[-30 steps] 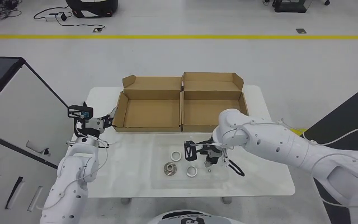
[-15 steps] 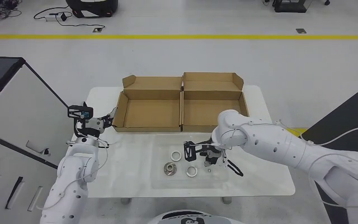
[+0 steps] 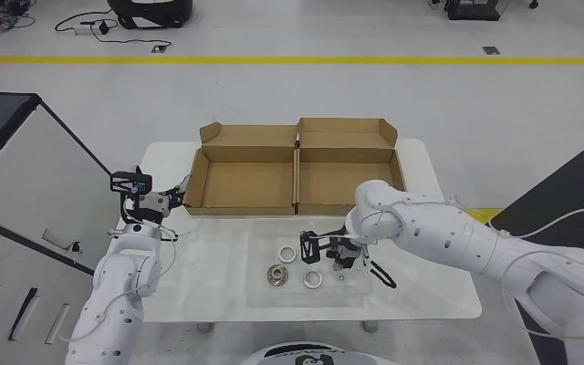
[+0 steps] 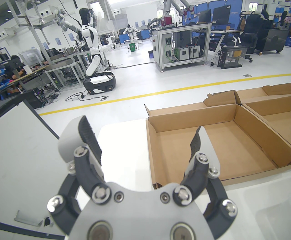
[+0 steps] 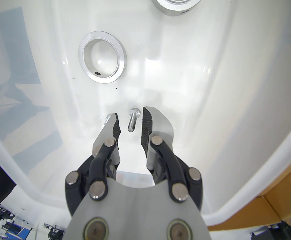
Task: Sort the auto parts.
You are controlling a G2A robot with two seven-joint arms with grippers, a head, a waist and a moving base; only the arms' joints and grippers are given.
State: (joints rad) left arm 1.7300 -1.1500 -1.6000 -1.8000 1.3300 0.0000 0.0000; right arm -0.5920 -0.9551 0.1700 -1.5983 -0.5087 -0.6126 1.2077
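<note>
My right gripper is open, low inside a white tray, with its fingers on either side of a small silver bolt that stands upright on its head and is not touched. A second bolt peeks out behind one finger. Just beyond lies a metal ring, and another metal part is farther off. From above, the right gripper hangs beside two rings and a flanged part. My left gripper is open and holds nothing, by the left cardboard box.
Two open cardboard boxes stand side by side at the back of the white table. The left gripper hovers off the left box's outer corner. Bare tabletop lies to the tray's right and left.
The right gripper has brought its fingers closer together around the bolt. The left arm has stayed still.
</note>
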